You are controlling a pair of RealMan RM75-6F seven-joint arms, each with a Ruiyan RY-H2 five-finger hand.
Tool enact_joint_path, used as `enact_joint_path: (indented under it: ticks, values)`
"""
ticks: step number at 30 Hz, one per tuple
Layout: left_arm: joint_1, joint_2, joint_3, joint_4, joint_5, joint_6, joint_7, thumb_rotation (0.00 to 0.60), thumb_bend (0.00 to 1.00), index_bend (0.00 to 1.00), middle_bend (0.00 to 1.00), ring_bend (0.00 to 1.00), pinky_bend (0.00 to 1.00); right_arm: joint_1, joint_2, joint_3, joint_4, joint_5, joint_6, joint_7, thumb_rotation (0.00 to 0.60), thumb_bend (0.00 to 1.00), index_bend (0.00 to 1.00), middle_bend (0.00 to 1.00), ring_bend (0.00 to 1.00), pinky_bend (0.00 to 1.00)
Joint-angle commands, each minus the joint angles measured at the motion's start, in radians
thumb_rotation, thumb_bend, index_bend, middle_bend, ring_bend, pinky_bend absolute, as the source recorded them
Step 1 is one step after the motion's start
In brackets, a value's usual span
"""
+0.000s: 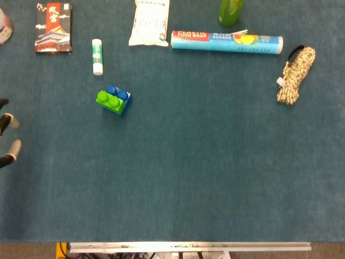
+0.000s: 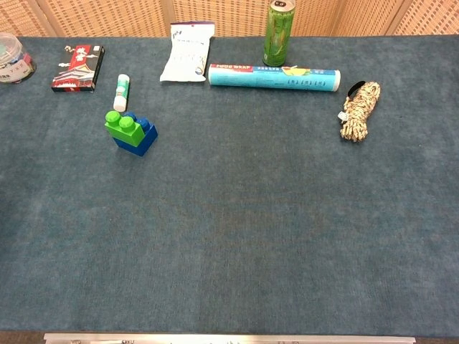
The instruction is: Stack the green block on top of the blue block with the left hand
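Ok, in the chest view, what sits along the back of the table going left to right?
Dark card box → glue stick → white pouch → green can → food wrap box → coiled rope.

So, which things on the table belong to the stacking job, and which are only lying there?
Belong to the job:
- green block, sitting on the blue block
- left hand, only fingertips showing at the frame edge

Just lying about:
- card box
- glue stick
- white pouch
- food wrap box
- green can
- rope bundle
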Motion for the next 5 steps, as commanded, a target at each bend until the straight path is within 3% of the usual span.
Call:
enact_joint_path:
  ticks: [1,5]
  values:
    - [0.024,-0.014,-0.02,0.045,0.013,0.009,-0.056,0.6,0.31,0.46,0.31,0.27,0.15,-0.001,-0.001,0.003,0.002,0.01,-0.003,-0.006,0.6,0.29,0.28,0.23,0.1,0.3]
    - [0.036,-0.021,-0.043,0.073,0.005,0.0,-0.077,0.6,0.31,0.48,0.31,0.27,0.15,0.003,-0.001,0.003,0.001,0.012,-0.014,-0.006,0.6,0.29,0.28,0.23,0.1,0.3]
